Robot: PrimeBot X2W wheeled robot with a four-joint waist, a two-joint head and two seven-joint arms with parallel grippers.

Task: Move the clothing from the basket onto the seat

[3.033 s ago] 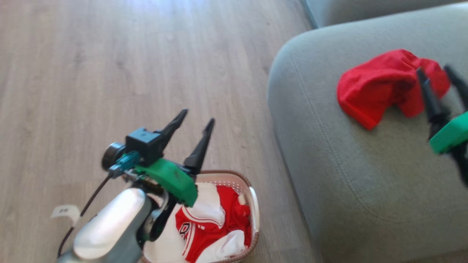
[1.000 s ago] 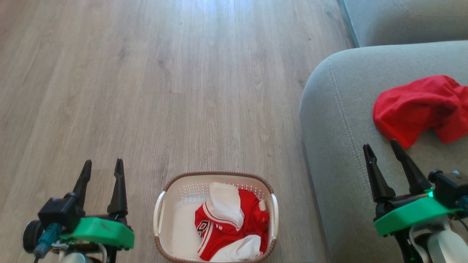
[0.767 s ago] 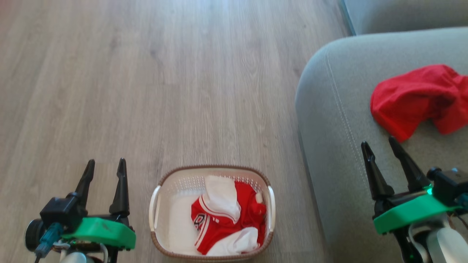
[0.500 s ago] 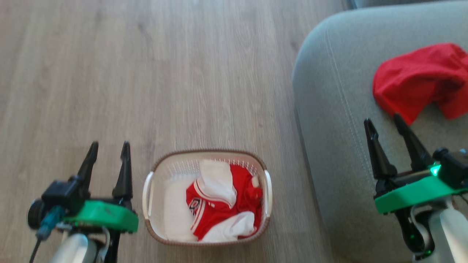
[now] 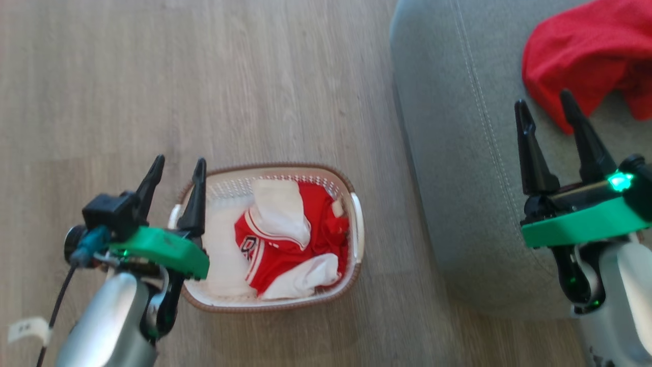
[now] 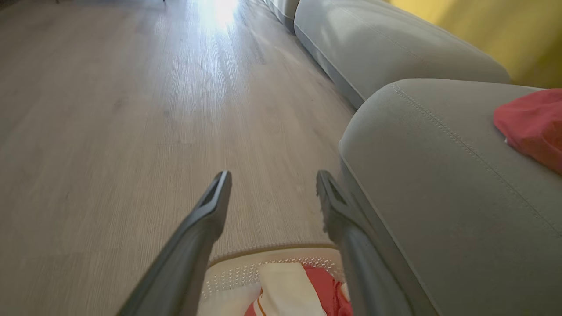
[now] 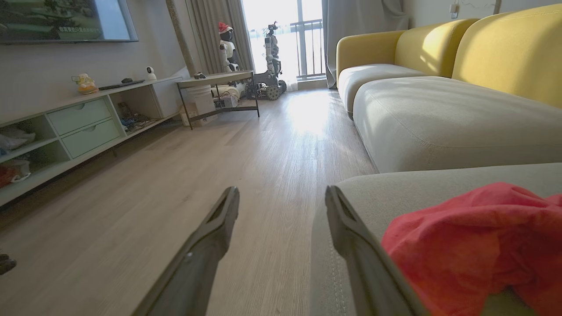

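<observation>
A cream basket (image 5: 356,224) with a brown rim stands on the wood floor, holding a red and white striped garment (image 5: 285,244) (image 6: 290,294). A plain red garment (image 5: 580,51) (image 7: 474,245) (image 6: 531,123) lies on the grey-green seat (image 5: 458,153) (image 6: 439,184) to the right. My left gripper (image 5: 178,168) (image 6: 270,188) is open and empty, hovering over the basket's left edge. Above the seat's front part, just short of the red garment, my right gripper (image 5: 544,102) (image 7: 281,197) is open and empty too.
Wood floor (image 5: 204,76) stretches ahead and to the left of the basket. More sofa cushions (image 7: 439,114) with yellow backs run along the right. A low shelf unit (image 7: 79,127) and a small table (image 7: 215,87) stand far off on the left.
The head camera has tilted down, so basket and seat sit higher in the picture. My left gripper has come right, over the basket's left edge. Both grippers stay open.
</observation>
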